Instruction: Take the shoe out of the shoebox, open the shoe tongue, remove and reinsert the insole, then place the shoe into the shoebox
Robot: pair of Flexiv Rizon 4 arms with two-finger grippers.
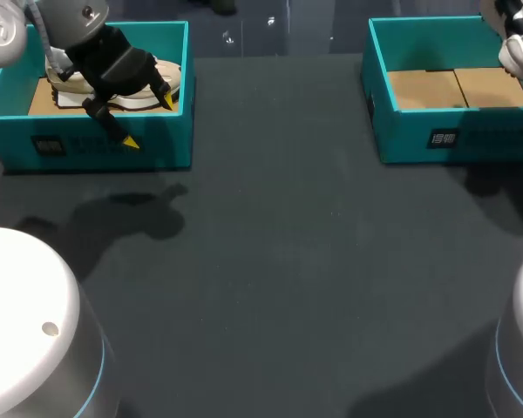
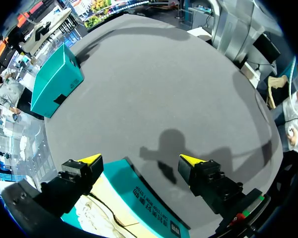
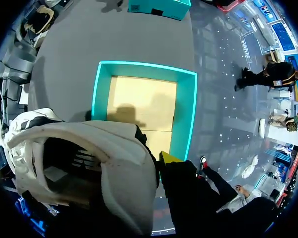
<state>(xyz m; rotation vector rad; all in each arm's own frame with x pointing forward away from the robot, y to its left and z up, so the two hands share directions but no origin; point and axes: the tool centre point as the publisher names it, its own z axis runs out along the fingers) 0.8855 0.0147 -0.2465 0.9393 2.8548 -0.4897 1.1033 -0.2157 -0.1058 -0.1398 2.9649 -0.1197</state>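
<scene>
A white shoe (image 1: pixel 518 45) hangs over the right teal shoebox (image 1: pixel 418 135) at the far right, with my right gripper (image 3: pixel 151 166) shut on its collar. One yellow fingertip (image 3: pixel 169 157) shows beside the shoe (image 3: pixel 89 158); the other is hidden. Under it that box (image 3: pixel 185 114) shows only its bare cardboard floor. My left gripper (image 1: pixel 148 122) stands open over the front wall of the left teal shoebox (image 1: pixel 96 148), where a beige shoe (image 1: pixel 148 87) lies. In the left wrist view its fingers (image 2: pixel 140 159) are wide apart with nothing between them, and the beige shoe (image 2: pixel 97 218) lies beneath.
The dark table (image 1: pixel 279 261) stretches between the two boxes. The right box (image 2: pixel 57 79) shows far ahead of my left gripper, and the left box (image 3: pixel 159 6) far beyond my right gripper's shoe. Both arms' white bases stand at the near corners.
</scene>
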